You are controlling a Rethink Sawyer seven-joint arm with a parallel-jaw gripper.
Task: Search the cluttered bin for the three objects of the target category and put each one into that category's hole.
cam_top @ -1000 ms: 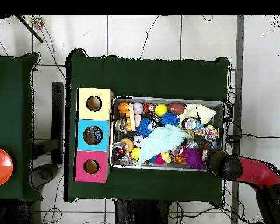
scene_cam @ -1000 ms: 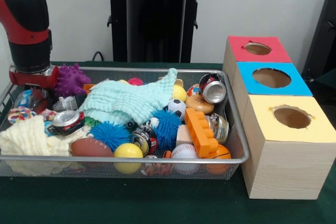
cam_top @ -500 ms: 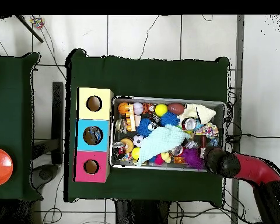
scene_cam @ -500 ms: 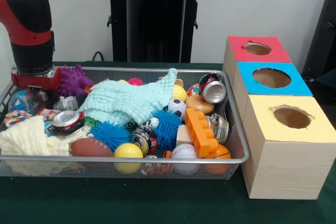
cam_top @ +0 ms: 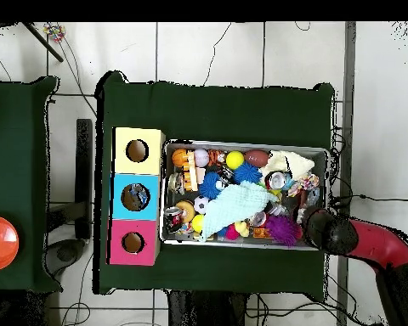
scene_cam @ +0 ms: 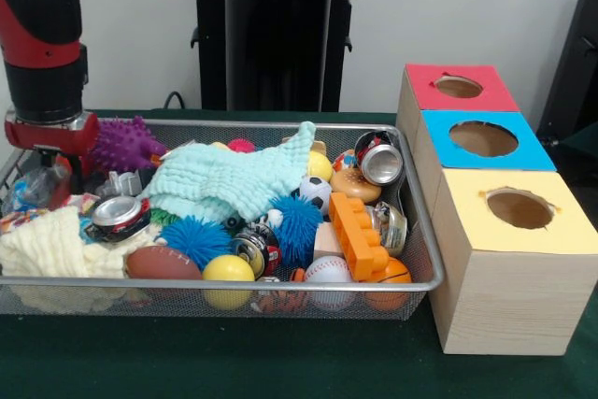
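The bin (scene_cam: pixel 425 231) is sitting on the green counter (scene_cam: pixel 234 362), right beside the row of red (scene_cam: pixel 458 89), blue (scene_cam: pixel 484 140) and yellow (scene_cam: pixel 519 210) boxes. The arm (scene_cam: pixel 42 44) is hanging over the bin's end farthest from the boxes, and the end effector (scene_cam: pixel 45 161) is dipping in beside the purple spiky ball (scene_cam: pixel 126 144); I cannot tell whether it is wide or narrow.
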